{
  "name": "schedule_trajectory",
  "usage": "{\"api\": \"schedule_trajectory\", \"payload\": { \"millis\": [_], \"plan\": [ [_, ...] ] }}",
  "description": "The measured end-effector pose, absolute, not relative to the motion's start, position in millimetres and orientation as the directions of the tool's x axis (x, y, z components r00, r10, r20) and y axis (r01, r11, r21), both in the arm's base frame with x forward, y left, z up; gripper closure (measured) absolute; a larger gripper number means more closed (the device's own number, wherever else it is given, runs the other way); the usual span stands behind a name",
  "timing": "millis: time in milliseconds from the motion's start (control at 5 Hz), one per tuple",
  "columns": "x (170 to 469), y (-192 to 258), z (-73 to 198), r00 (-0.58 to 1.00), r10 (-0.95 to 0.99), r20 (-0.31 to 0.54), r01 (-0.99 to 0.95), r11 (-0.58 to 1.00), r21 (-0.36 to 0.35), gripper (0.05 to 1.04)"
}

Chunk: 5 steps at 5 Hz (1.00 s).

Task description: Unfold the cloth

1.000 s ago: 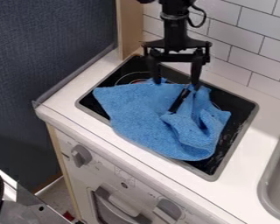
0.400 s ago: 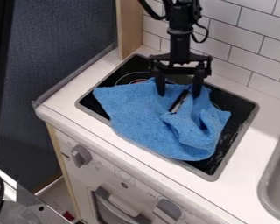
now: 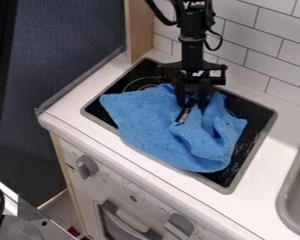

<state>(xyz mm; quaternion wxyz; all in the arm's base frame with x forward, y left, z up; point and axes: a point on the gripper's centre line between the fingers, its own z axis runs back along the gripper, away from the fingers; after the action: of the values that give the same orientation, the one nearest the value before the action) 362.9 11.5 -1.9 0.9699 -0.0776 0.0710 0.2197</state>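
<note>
The blue cloth [image 3: 143, 115] lies on the black stove top [image 3: 254, 152], which is set in the white surface [image 3: 260, 190]. Its left part is spread quite flat, but its right part is bunched up. The gripper [image 3: 192, 101] hangs down at the cloth's back edge, by the folds. Its jaws are narrow, with a small gap between them; whether any cloth is pinched there, the picture cannot tell.

If the jaws get only a thin bit, the cloth could slip out when it is lifted. If they grab two layers, the fold could come up in one lump and stay folded. A big pull could also drag the whole soft cloth along, as nothing seems to hold its flat side down.
</note>
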Motion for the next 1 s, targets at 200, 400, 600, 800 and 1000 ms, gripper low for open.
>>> {"api": "schedule_trajectory", "payload": {
  "millis": [200,400,600,800,1000],
  "plan": [
    [363.1,12.0,6.0,0.901,0.41,-0.143,-0.426,0.898,-0.112,0.936],
    [364.4,15.0,17.4,0.906,0.406,-0.118,-0.416,0.906,-0.079,1.026],
    [364.4,20.5,34.6,0.911,0.409,-0.058,-0.412,0.909,-0.064,1.031],
    [346.1,27.7,55.2,0.886,0.463,0.032,-0.461,0.885,-0.063,1.031],
    [324.8,36.9,63.9,0.848,0.522,0.089,-0.516,0.853,-0.079,1.031]
  ]
}}
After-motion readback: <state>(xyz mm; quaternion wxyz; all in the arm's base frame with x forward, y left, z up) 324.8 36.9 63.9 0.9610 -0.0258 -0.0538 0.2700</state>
